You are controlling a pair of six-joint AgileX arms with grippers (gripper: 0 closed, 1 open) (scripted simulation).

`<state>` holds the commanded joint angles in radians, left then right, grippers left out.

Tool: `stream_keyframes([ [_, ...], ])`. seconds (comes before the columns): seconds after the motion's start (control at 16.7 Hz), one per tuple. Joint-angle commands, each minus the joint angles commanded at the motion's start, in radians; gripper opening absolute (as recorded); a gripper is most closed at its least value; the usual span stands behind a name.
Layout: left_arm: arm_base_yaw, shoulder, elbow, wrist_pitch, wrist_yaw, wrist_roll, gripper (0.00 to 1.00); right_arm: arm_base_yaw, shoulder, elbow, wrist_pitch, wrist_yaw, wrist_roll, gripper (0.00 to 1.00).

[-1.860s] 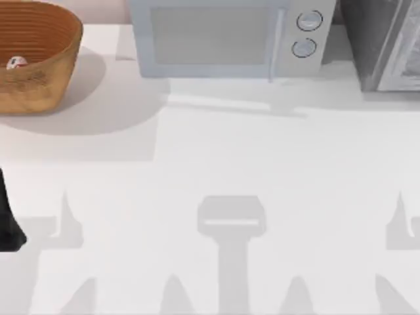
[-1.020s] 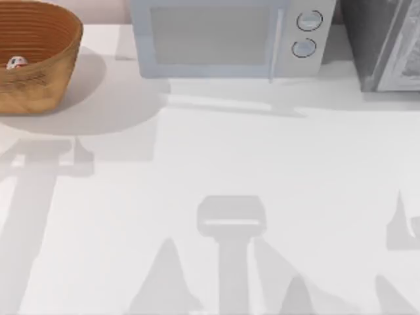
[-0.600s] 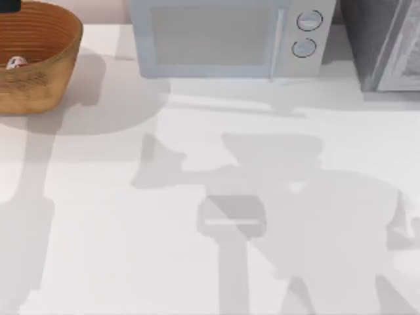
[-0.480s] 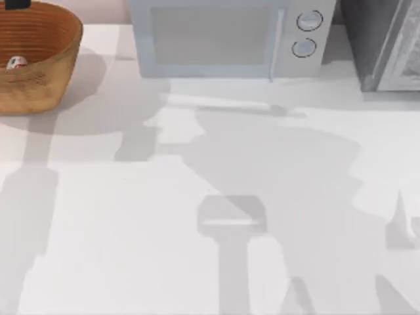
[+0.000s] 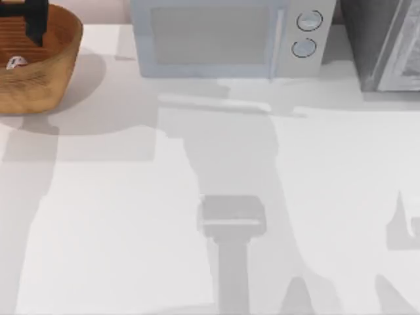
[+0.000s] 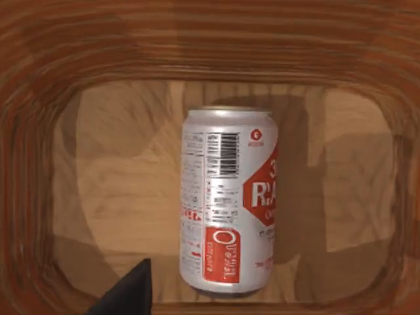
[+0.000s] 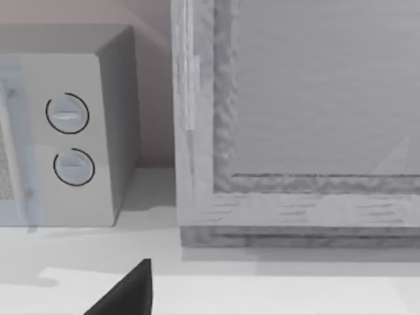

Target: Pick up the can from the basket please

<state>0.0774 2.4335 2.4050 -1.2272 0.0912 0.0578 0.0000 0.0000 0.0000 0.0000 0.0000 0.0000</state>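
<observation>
Whether the left gripper (image 5: 34, 26) is spread or closed cannot be told; it can be said that nothing is grasped, since the can (image 6: 228, 200) is seen in the left wrist view lying free on the floor of the basket (image 5: 62, 62). In the top view the gripper is held above the basket's far part, within the line of its rim, and the can (image 5: 16, 63) lies from it toward 7 o'clock, lower down in the bowl. The can is laid on its side, curved wall and barcode turned up to the wrist camera, so that its long axis runs flat along the basket floor, not upright; bare wood is left around it, and the ribbed walls are kept apart from it. How the closing line is set against that axis cannot be read. It is judged that a short shift toward 7 o'clock and a descent between the walls are called for, with the grip taken across the round body and not end to end. The basket is placed at about 10 o'clock on the table (image 5: 131, 216), well apart from the microwave (image 5: 223, 39) at 12 o'clock. The left arm is much the nearer one; the right gripper (image 7: 125, 295) is parked facing the microwave's knobs and a grey cabinet (image 7: 295, 131), its state not to be told.
</observation>
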Motion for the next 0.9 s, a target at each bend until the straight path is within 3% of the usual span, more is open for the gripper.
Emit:
stream_keyframes([
  [0.42,0.026,0.258,0.352,-0.204,-0.003,0.062,1.0,0.0,0.0,0.0,0.0,0.0,0.0,1.0],
  [0.9,0.025,0.291,0.405,-0.233,-0.004,0.073,1.0,0.0,0.0,0.0,0.0,0.0,0.0,1.0],
])
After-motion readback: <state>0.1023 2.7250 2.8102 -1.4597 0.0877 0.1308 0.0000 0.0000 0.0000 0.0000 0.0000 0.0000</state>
